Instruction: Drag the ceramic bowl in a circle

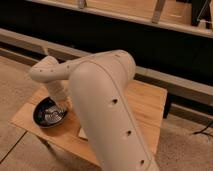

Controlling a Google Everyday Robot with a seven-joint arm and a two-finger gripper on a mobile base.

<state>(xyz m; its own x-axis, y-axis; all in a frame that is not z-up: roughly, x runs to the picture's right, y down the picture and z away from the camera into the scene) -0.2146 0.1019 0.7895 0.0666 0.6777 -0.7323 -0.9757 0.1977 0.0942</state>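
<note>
The ceramic bowl [49, 113], black and glossy with pale rings inside, is held in the air over the left part of the wooden table [150, 102], close to its front-left edge. My gripper [61, 103] comes down from the pale wrist at the bowl's right rim and is shut there on the bowl. My big white forearm [102, 110] crosses the middle of the view and hides the table behind it.
A corner of a pale block [82, 134] peeks out under the forearm, right of the bowl. The table's right half is bare wood. A long dark bench with a wooden top [130, 20] runs behind the table. Concrete floor lies all around.
</note>
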